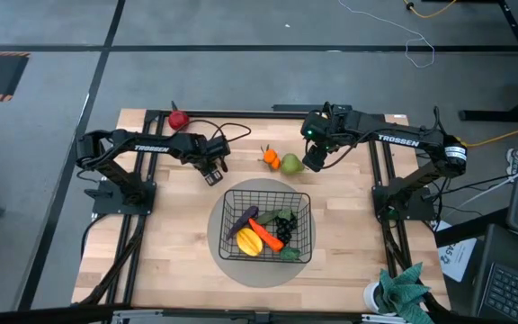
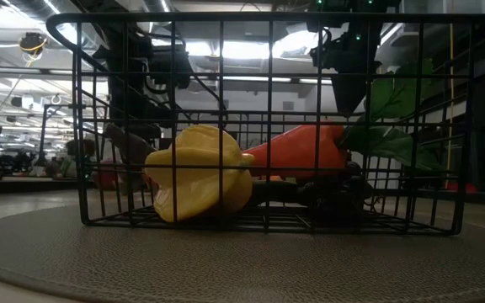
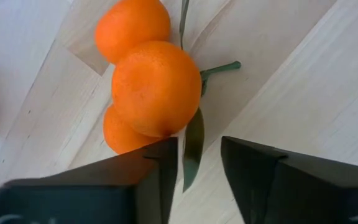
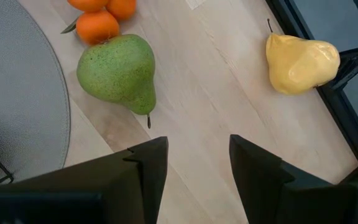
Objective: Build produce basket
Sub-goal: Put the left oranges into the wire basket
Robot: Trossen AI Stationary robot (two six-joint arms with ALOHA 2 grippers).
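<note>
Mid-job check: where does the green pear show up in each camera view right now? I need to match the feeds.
High view: green pear on bare wood just beyond the basket, below the right gripper.
Low view: not identifiable; the basket fills the picture.
Left wrist view: not in it.
Right wrist view: pear lying ahead of the open fingers.
Shared landmark: the small oranges right beside it.
</note>
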